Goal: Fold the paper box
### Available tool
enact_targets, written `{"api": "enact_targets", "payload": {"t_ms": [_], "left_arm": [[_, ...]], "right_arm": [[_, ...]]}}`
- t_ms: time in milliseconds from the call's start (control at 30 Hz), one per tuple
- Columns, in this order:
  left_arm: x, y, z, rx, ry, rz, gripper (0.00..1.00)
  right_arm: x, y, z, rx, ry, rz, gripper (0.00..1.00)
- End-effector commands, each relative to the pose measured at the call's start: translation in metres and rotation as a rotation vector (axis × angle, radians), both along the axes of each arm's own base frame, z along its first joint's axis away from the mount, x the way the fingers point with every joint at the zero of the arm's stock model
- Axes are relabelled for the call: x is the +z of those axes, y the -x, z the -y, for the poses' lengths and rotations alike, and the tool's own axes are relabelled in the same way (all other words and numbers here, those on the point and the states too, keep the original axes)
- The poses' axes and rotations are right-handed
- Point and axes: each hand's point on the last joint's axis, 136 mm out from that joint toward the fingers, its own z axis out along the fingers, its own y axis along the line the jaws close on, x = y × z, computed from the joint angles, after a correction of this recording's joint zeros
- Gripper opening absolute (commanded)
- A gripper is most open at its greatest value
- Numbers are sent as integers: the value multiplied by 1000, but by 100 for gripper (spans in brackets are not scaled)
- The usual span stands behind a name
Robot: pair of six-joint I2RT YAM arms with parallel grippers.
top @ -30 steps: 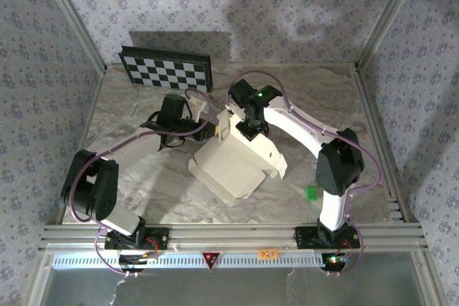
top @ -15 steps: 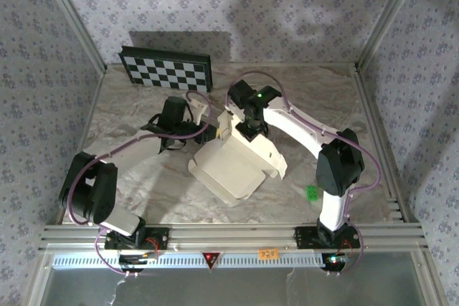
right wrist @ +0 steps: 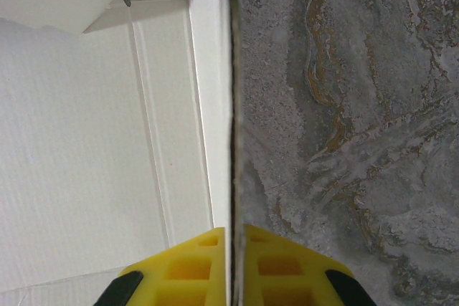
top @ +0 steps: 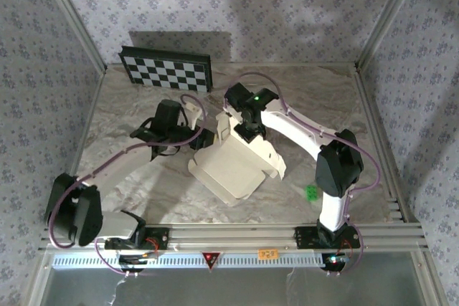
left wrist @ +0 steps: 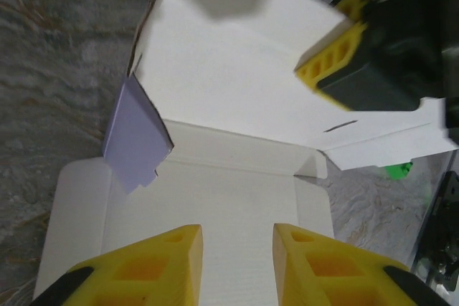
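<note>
The paper box [top: 233, 166], white cardboard and partly folded, lies in the middle of the table with one wall raised at its far side. My right gripper [top: 247, 134] stands over that wall. In the right wrist view its yellow fingers [right wrist: 193, 263] are shut on the thin upright edge of the box wall [right wrist: 231, 105]. My left gripper [top: 203, 136] is at the box's far left corner. The left wrist view has it [left wrist: 237, 249] open above a white panel [left wrist: 229, 198] with nothing between the fingers. A pale-lavender flap [left wrist: 133, 137] sticks out at the left.
A black-and-white checkerboard panel [top: 166, 69] leans at the back left. A small green object [top: 311, 192] lies on the marble table right of the box. The metal rail [top: 229, 234] runs along the near edge, and papered walls close in both sides.
My left gripper has opened from shut and let go of the box. The left arm's elbow has swung out toward the left and front. The right gripper keeps its grip on the wall.
</note>
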Motion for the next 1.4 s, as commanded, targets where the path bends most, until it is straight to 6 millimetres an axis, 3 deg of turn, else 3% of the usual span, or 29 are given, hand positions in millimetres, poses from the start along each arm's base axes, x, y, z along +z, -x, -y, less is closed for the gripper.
{"api": "enact_targets", "payload": {"t_ms": [0, 100, 233, 567, 900, 1133, 1367], "left_arm": [[40, -13, -6, 55, 23, 87, 33], [53, -25, -7, 84, 32, 113, 36], [57, -39, 5, 55, 47, 100, 36], [45, -67, 29, -4, 60, 51, 37], [40, -62, 46, -72, 92, 9, 17], [26, -59, 44, -57, 61, -19, 15], [52, -64, 35, 7, 57, 82, 19]], "right_arm": [[-36, 23, 12, -12, 87, -125, 0], [-35, 22, 11, -14, 80, -122, 0], [-34, 23, 9, -9, 70, -125, 0], [-32, 22, 5, -4, 53, -127, 0], [-32, 23, 3, 1, 43, -131, 0], [-32, 23, 2, 5, 38, -133, 0], [-31, 22, 2, 5, 35, -131, 0]]}}
